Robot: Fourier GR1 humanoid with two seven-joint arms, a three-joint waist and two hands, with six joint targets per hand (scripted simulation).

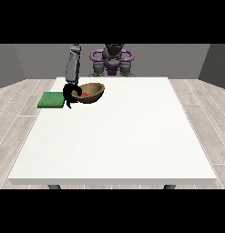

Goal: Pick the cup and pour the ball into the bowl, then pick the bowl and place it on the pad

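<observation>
The robot hand (69, 94) at the view's left grips the near-left rim of the brown wooden bowl (92, 92), its dark fingers curled over the edge, with one finger hanging down below. The bowl is tilted, its open side turned toward me, and it seems lifted a little off the bench (118, 136); I think it is held by the rim so that it can be carried sideways. Inside it a small red thing (84, 94) shows, probably the ball, so the pouring looks done. The green pad (51, 99) lies just beside the robot hand, at the bench's left edge, close enough for a short move. I see no cup and no other hand.
</observation>
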